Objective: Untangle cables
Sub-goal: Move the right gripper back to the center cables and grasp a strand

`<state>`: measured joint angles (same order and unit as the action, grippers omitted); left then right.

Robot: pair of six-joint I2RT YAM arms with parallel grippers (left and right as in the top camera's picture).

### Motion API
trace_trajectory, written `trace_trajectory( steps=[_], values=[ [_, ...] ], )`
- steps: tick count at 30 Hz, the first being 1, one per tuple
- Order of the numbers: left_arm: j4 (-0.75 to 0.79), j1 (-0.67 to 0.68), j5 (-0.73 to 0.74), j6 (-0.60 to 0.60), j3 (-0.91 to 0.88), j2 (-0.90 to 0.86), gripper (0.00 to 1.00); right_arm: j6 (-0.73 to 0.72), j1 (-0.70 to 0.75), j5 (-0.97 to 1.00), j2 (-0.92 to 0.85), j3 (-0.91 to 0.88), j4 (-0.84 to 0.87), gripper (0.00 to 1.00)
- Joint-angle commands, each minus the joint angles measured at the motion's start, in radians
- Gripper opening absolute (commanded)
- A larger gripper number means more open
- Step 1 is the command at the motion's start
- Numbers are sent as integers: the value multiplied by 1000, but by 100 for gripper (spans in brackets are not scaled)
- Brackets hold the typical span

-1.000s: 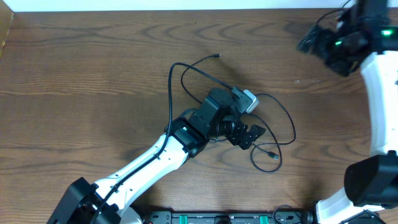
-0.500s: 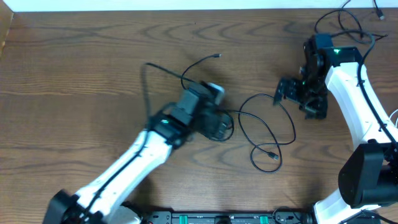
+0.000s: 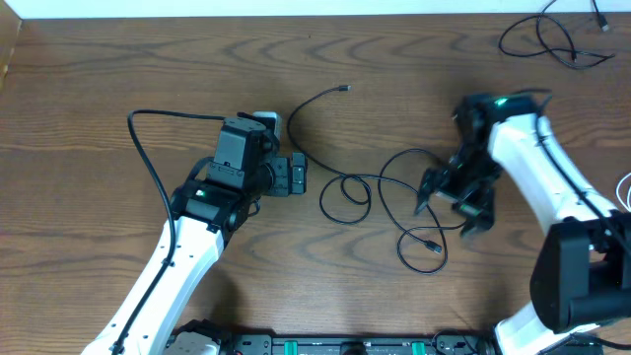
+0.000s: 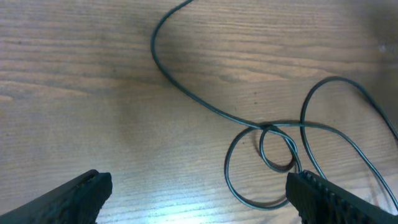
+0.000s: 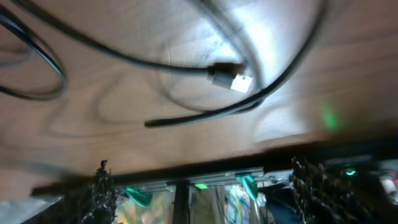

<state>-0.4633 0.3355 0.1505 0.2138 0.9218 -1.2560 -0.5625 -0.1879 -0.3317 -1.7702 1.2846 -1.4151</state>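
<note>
A thin black cable [image 3: 386,187] lies tangled at mid-table, with one plug end [image 3: 343,89] at the back and another [image 3: 434,247] at the front. My left gripper [image 3: 299,176] is open just left of the cable's small loop [image 4: 277,148], its fingers [image 4: 68,199] wide apart and empty. Above the right-hand loops hovers my right gripper [image 3: 452,205], open, nothing between its fingers [image 5: 317,186]. Its wrist view is blurred and shows a cable plug [image 5: 227,76] on the wood below. Another black cable [image 3: 544,36] lies coiled at the back right.
A white cord [image 3: 623,185] shows at the right edge. My left arm's own black wire [image 3: 148,133] arcs over the table's left half. The table's front edge with a metal rail [image 5: 205,180] is close to my right gripper.
My left arm has drawn back to the left, off the cable pile. My right arm has swung from the back right corner down over the right-hand loops.
</note>
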Motion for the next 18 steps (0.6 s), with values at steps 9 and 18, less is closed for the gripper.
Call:
trace_trajectory(
  steps=[9,18],
  values=[
    [-4,-3,-6,13,15,-12,96,-331,-162,-31,5,-285,520,59],
    [-4,-3,-6,13,15,-12,96,2,-198,-3,5,-290,922,78]
  ],
)
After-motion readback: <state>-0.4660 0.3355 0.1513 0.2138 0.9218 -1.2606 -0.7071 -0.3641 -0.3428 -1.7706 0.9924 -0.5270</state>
